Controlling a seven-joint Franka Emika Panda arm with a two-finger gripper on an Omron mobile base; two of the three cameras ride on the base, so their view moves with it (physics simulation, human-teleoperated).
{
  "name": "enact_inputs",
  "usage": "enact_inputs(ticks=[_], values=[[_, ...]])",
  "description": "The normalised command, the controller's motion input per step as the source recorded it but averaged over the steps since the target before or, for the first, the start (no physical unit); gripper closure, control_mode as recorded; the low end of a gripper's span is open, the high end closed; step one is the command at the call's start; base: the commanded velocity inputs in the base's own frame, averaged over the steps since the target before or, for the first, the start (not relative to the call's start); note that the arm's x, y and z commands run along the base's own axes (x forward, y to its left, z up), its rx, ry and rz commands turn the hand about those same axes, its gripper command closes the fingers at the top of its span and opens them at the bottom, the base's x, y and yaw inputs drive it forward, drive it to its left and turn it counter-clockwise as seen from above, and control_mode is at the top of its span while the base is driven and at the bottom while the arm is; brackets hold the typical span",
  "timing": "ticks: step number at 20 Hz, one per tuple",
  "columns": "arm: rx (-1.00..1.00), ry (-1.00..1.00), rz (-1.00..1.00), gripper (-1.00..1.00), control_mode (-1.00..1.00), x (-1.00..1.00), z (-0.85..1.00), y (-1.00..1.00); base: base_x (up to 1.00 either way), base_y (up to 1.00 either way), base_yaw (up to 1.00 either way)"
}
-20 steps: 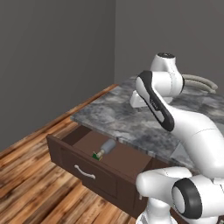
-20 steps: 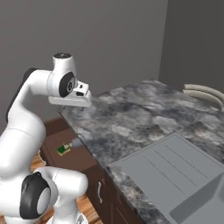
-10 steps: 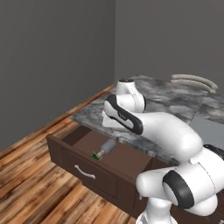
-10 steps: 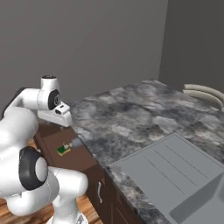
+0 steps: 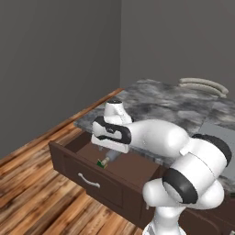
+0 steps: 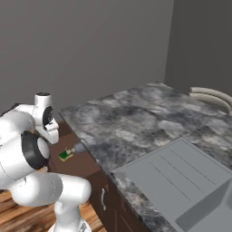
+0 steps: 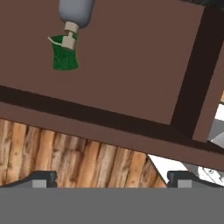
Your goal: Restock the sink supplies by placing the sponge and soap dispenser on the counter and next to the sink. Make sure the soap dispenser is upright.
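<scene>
Soap dispenser (image 7: 75, 12) lies in the drawer (image 7: 131, 65), nozzle over sponge (image 7: 64, 56).

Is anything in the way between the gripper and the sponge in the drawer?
Partly. The soap dispenser lies on its side with its nozzle over the sponge on the open drawer floor. Otherwise nothing visible lies between the gripper and it.

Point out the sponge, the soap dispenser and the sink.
sponge (image 7: 65, 57), hand view, green face.
soap dispenser (image 7: 76, 9), hand view, grey body.
sink (image 6: 181, 176), right base view, ribbed basin floor.
</scene>
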Motion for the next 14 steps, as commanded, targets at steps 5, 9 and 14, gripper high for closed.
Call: enact_inputs(ticks=[5, 9, 14], values=[[0.0, 0.11, -0.11, -1.0, -1.0, 0.39, -0.29, 0.02, 0.0, 0.0, 0.0], [0.0, 0.02, -0.06, -1.0, -1.0, 0.25, -0.14, 0.0, 0.0, 0.0, 0.0], [0.0, 0.02, 0.0, -1.0, -1.0, 0.22, -0.43, 0.0, 0.0, 0.0, 0.0]])
